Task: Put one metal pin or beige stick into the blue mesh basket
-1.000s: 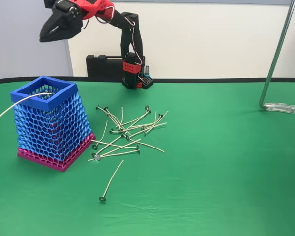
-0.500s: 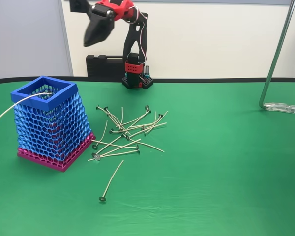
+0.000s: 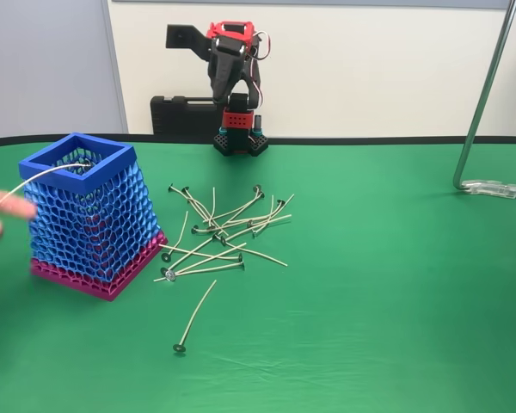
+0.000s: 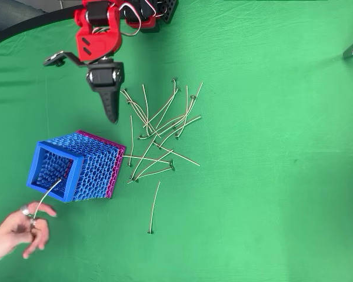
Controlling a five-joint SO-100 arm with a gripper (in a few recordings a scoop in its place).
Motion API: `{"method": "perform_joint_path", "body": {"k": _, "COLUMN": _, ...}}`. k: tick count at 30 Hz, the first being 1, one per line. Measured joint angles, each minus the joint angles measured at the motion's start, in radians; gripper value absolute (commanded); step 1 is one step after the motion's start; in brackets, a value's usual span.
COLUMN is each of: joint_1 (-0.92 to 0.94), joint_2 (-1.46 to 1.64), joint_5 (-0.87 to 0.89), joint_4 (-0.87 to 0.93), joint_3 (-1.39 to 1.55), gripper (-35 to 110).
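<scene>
Green table (image 3: 396,284) spread wide. Up at the back, the red and black arm (image 3: 233,60) stands folded high, its gripper (image 4: 111,111) pointing down with the jaws pressed together, holding nothing, hanging above the table. The blue mesh basket (image 3: 90,219) stands left of the scattered sticks (image 3: 224,228). One stick (image 4: 47,197) leans over the basket's rim, its outer end close to a person's hand (image 4: 17,230).
</scene>
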Motion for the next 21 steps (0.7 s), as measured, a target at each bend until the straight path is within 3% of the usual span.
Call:
{"method": "perform_joint_path", "body": {"k": 9, "joint_1": -0.049, "joint_2": 0.255, "joint_5": -0.011, "joint_4": 0.005, "joint_3": 0.267, "gripper": 0}}
{"method": "perform_joint_path", "body": {"k": 21, "joint_1": -0.12, "joint_2": 0.552, "joint_5": 0.017, "joint_4": 0.14, "joint_3": 0.572, "gripper": 0}}
